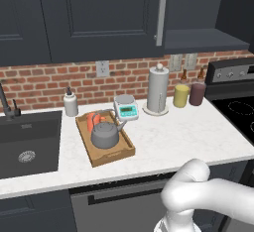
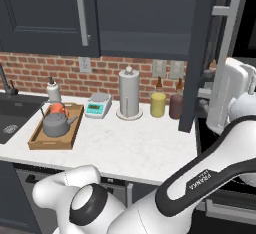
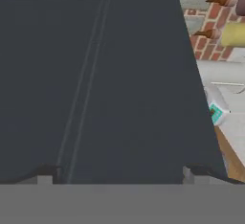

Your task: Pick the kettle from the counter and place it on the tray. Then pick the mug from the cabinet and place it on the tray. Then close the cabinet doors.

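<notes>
At the near edge of the scene, the robot's white arm bends up from its base and reaches high to the right, where the gripper [image 3: 119, 173] faces the flat panel of an open cabinet door [image 3: 95, 74]. In the hand view the two dark fingertips [image 3: 45, 170] stand wide apart at the bottom, released and holding nothing, with the dark panelled face right in front of them; whether they touch it cannot be told. That door [image 2: 200, 53] is seen in the right base view swung out edge-on toward the robot, its long axis vertical and its grey bar handle [image 2: 222, 63] running up and down beside the white hand. The panel lies straight ahead of the open fingers, so a push along the way the hand points looks like what would swing it shut. Farther back, on the white counter [image 1: 168, 137], the wooden tray [image 1: 116, 155] holds the dark grey kettle [image 1: 105, 136] with the orange-red mug [image 1: 93, 120] just behind it, so both placing steps appear done. Beyond the tray stand a small scale [image 1: 126, 108], a paper-towel cylinder [image 1: 158, 91] and a yellow jar [image 1: 181, 96] against the brick wall. Above, the other cabinet door [image 1: 99, 13] looks closed.
</notes>
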### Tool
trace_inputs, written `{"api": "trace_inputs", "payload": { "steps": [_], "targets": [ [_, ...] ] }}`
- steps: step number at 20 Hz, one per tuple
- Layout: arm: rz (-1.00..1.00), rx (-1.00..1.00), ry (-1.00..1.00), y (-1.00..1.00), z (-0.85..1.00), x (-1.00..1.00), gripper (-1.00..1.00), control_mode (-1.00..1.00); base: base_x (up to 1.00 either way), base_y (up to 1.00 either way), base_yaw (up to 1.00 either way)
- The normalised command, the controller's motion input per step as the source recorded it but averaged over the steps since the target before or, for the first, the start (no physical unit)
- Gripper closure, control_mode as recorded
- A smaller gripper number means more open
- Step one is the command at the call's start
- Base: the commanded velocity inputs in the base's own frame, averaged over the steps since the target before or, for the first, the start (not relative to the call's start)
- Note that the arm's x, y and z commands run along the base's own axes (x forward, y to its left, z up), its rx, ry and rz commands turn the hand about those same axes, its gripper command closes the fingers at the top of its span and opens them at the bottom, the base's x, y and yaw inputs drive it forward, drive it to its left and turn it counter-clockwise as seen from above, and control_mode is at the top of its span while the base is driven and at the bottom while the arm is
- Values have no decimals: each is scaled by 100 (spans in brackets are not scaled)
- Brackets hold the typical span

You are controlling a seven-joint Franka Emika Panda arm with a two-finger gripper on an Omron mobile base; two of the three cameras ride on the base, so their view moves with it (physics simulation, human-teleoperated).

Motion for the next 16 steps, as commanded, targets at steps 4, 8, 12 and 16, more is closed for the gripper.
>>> {"api": "trace_inputs", "payload": {
  "steps": [4, 8, 12, 16],
  "targets": [
    [1, -15, 11, 100, 0, 1, -100, -100, 0, 0, 0],
    [0, -13, 15, 100, 8, 10, -100, -100, 0, 0, 0],
    [-5, -12, 19, 100, 18, 23, -100, -100, 0, 0, 0],
    [-15, -8, 26, 98, 28, 48, -100, -100, 0, 0, 0]
  ]
}}
